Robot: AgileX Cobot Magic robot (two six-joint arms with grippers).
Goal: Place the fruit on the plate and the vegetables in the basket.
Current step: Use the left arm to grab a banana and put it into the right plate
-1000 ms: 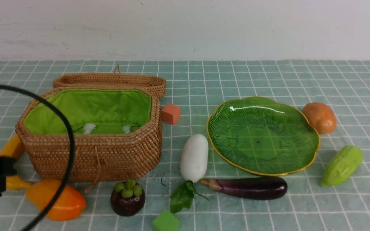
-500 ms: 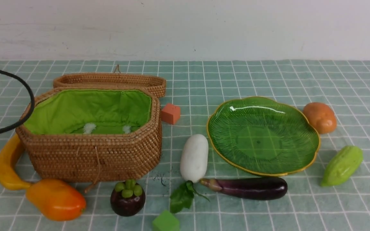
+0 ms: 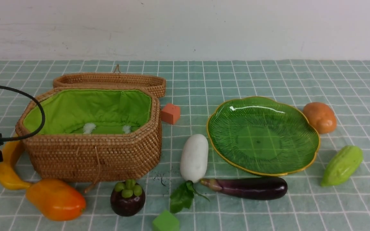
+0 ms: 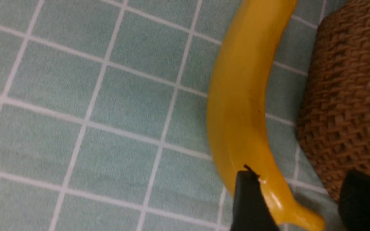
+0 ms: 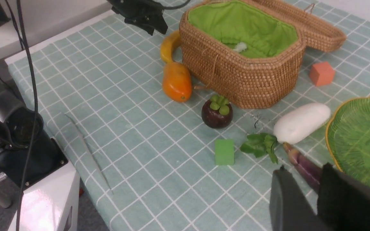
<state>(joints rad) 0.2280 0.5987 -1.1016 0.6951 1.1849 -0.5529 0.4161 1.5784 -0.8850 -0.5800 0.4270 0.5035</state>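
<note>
– Yellow banana [image 3: 6, 170] first, is it? Where does it lie?
– On the cloth at the basket's [image 3: 92, 157] nine o'clock, close against the wicker wall, curving down towards the mango [image 3: 56, 199] at seven. The left gripper [image 4: 303, 199] hangs over one tapered end with its jaws spread. One finger is above the peel and the other is on the basket side. Nothing is grasped yet.
– And the right gripper [image 5: 318, 192]?
– It is out of the front view. Its own camera looks past the fingers at the stem end of the eggplant [image 3: 249, 187], which lies at the plate's [image 3: 262, 134] six o'clock. It carries nothing, and its jaws are partly open.
– What worries you?
– Three things, I'd judge. The hold would fall near the tip, far from the banana's middle, so the long end may sag, swing or slip from the pads when raised. The finger next to the basket has little room, so it could catch the weave and drag the basket. And the banana's near end looks to rest by the mango, which may roll if nudged.
– Then the carry?
– The plate sits at the basket's three o'clock, bare and well apart. The path crosses the open basket, and the radish [image 3: 194, 157] at the plate's eight o'clock. A loose grip could drop the fruit among them, and the glossy plate may let it slide.
</note>
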